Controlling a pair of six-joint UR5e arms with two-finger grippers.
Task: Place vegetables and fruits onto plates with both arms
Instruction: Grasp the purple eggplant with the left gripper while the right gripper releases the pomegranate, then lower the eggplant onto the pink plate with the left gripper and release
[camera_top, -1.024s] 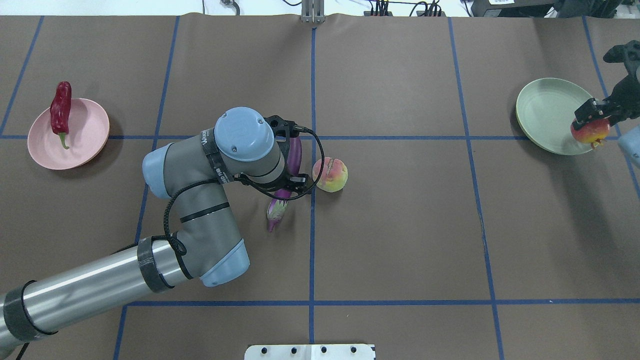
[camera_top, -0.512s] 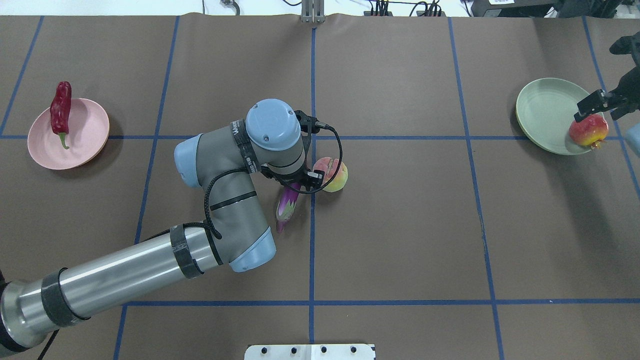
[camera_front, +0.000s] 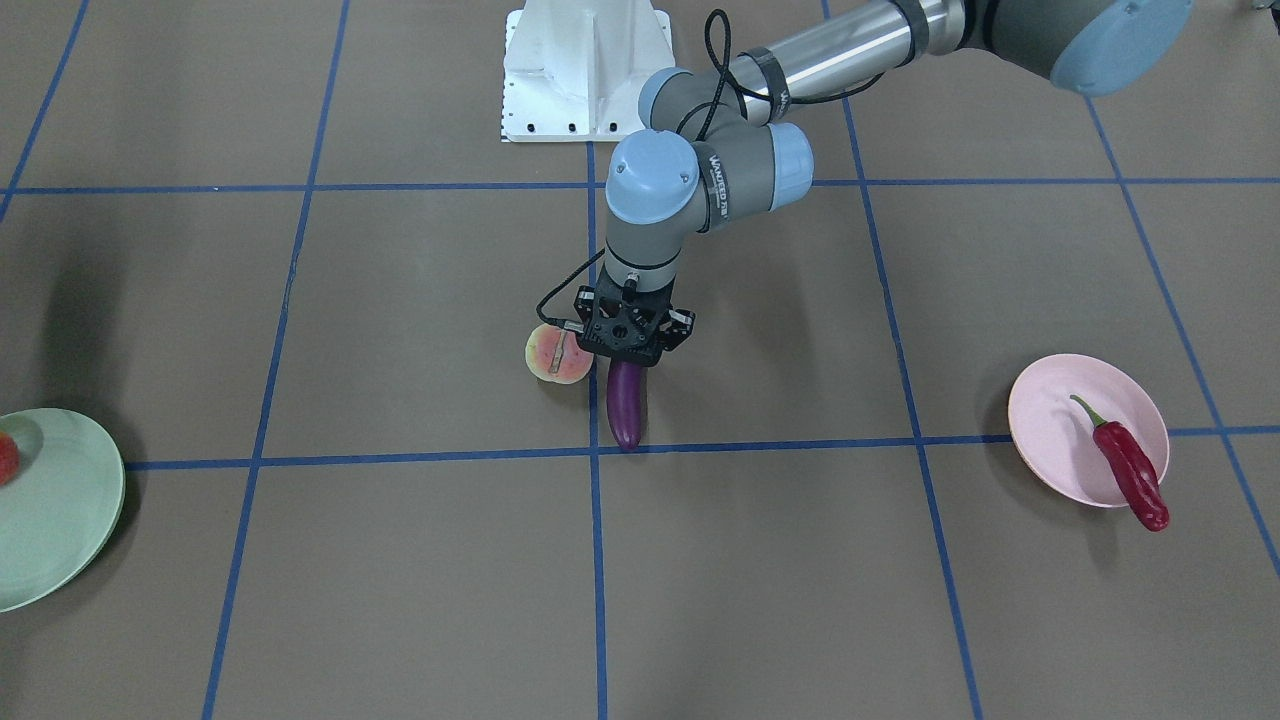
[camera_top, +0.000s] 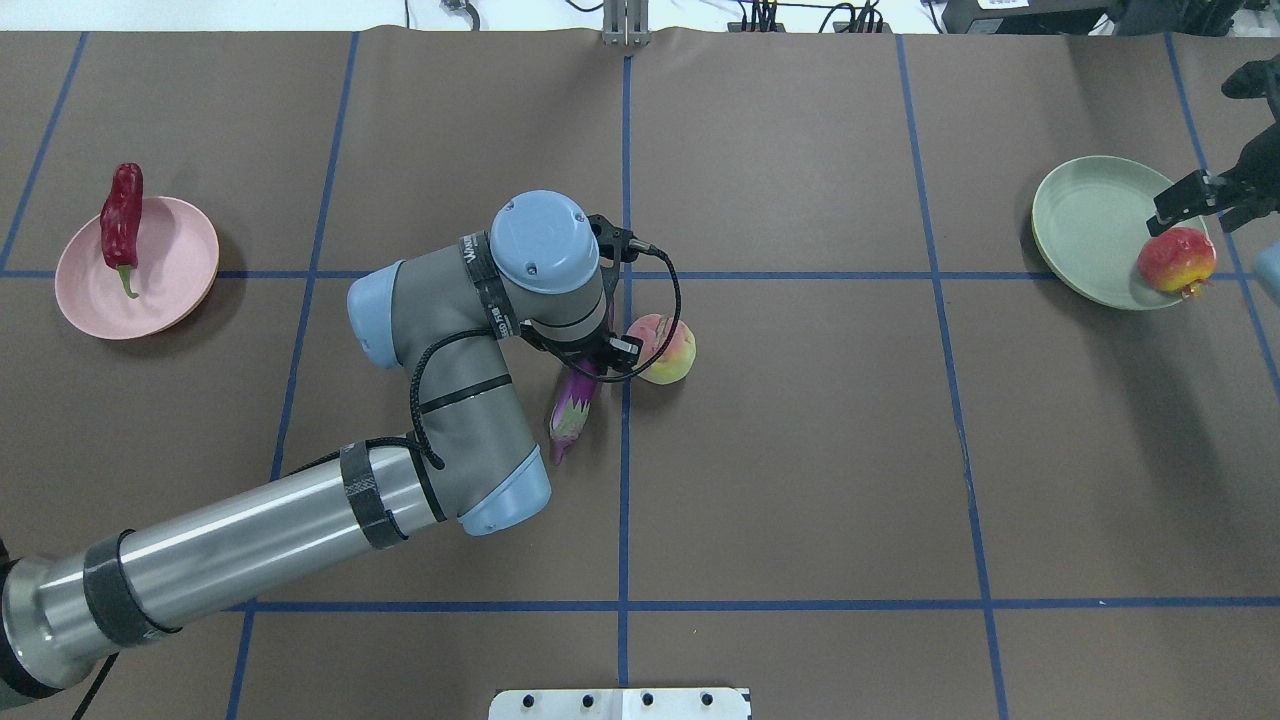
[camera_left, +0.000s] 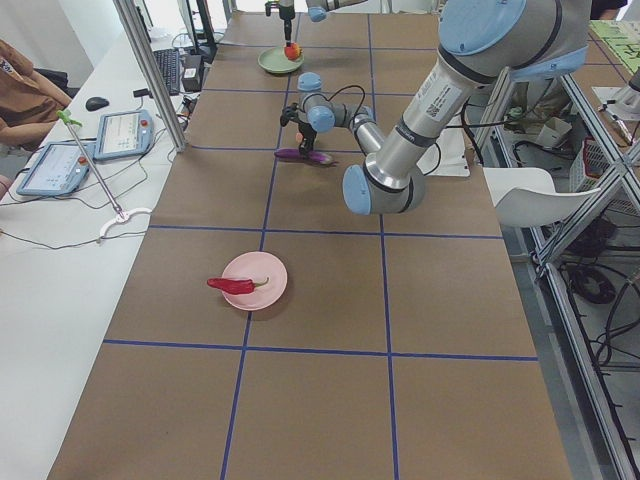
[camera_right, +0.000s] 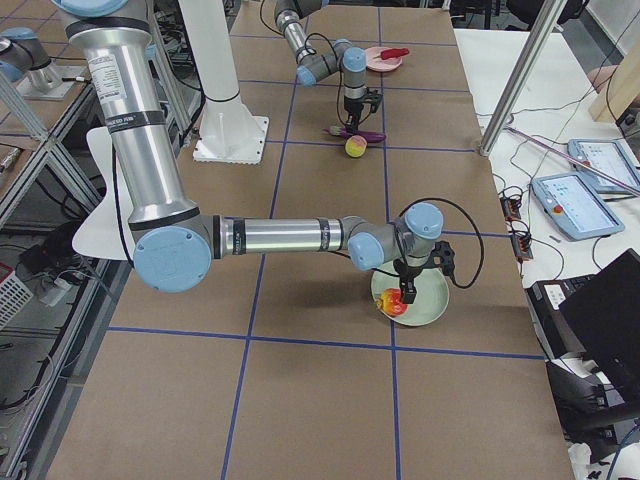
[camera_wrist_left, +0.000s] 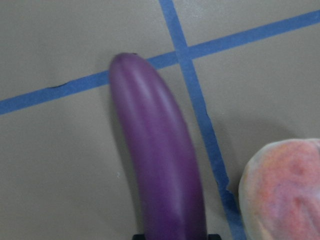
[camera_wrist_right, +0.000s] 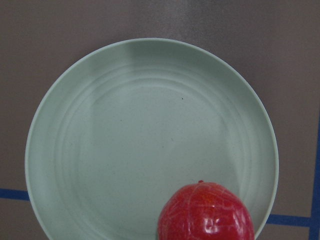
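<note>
A brown surface (camera_top: 800, 450) ruled into squares by blue tape carries everything, with the white robot base (camera_front: 585, 70) at its near edge. Alongside it runs a white bench holding tablets (camera_left: 125, 130).

Near the middle, the left gripper (camera_front: 633, 348) points straight down over the eggplant (camera_front: 625, 405). Its fingers are drawn in narrow against both flanks of the eggplant, as the left wrist view shows at its lower edge. The purple tip lies over a blue tape line. The eggplant is resting on the surface. The peach-like fruit (camera_top: 668, 350) sits just beside the eggplant on the robot's right, close to that gripper.

At the far right, the mottled fruit (camera_top: 1177, 260) lies on the mint green plate (camera_top: 1085, 220), close to its rim. The right gripper (camera_top: 1212, 208) hangs above it, its fingers spread apart and clear of the fruit.

Well off to the left, the chili pepper (camera_top: 121, 215) lies in the pink plate (camera_top: 170, 280), with its red end overhanging the rim.
</note>
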